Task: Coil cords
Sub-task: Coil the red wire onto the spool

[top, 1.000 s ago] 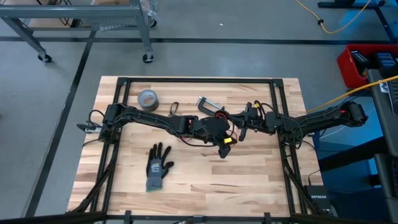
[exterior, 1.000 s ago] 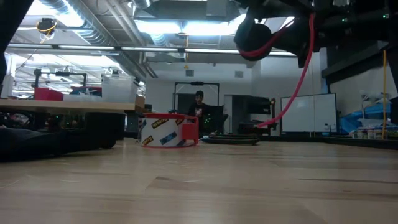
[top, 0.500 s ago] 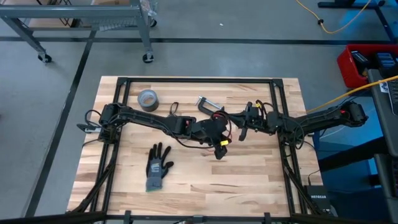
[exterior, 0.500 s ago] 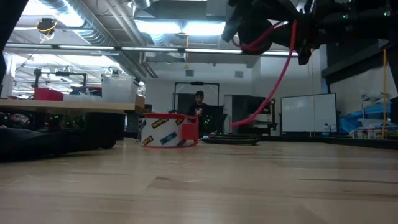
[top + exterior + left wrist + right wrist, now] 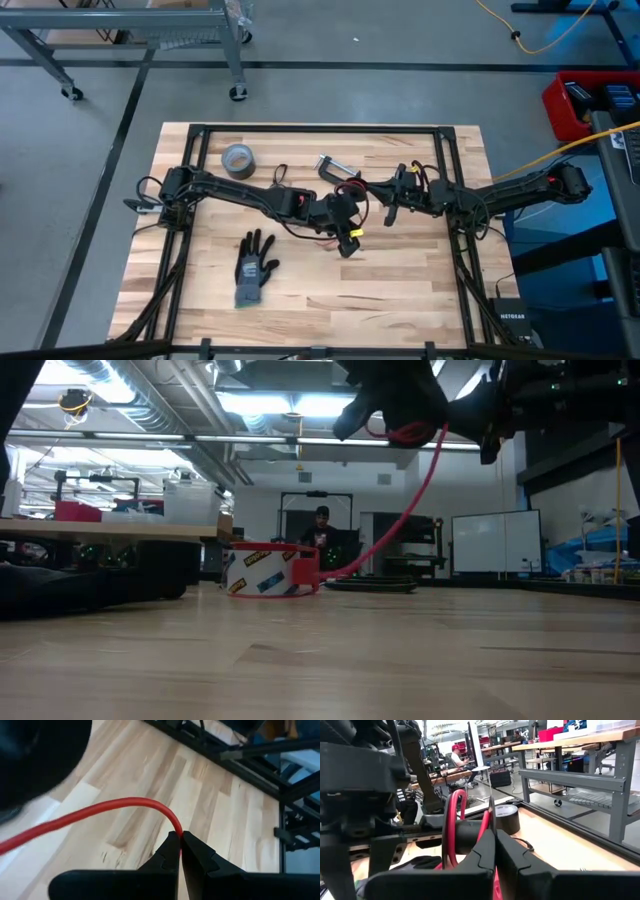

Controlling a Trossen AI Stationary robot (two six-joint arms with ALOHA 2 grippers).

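Red cord (image 5: 125, 804) runs between our two grippers above the middle of the table (image 5: 400, 290). Our left gripper (image 5: 180, 839) has its fingers pinched tight on the cord, which arcs away from the tips. Our right gripper (image 5: 493, 837) is clamped on the rim of a black spool beside its red loop. Grey tape roll (image 5: 237, 158) and glove (image 5: 254, 268) lie apart.
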